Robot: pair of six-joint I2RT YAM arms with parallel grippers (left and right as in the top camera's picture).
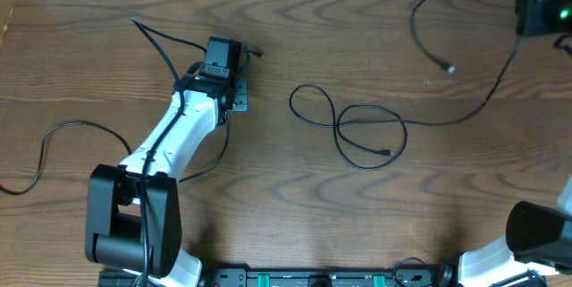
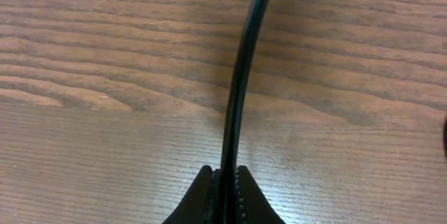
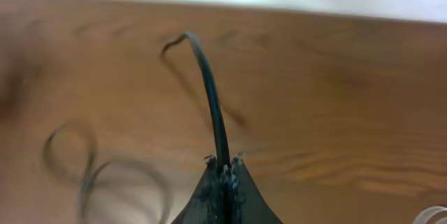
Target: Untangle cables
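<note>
Wooden table [image 1: 295, 206] spans the view. Left gripper [image 2: 225, 176], out over its left half, is clamped fully onto the left black cable [image 2: 239, 77]. Right gripper [image 3: 223, 162], at the far right corner, is likewise pinched onto the looped black cable [image 3: 211, 91], whose coils lie mid-table, well apart from the first.

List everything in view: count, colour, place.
left cable: one, black, left half of the table
right cable: one, black, loops mid-table, runs toward the far right corner
table: one, brown wood, under everything
left arm: one, white and black, over the left half
right arm: one, white and black, near right corner
left gripper: one, black, shut on the left cable
right gripper: one, black, shut on the right cable, it seems
</note>
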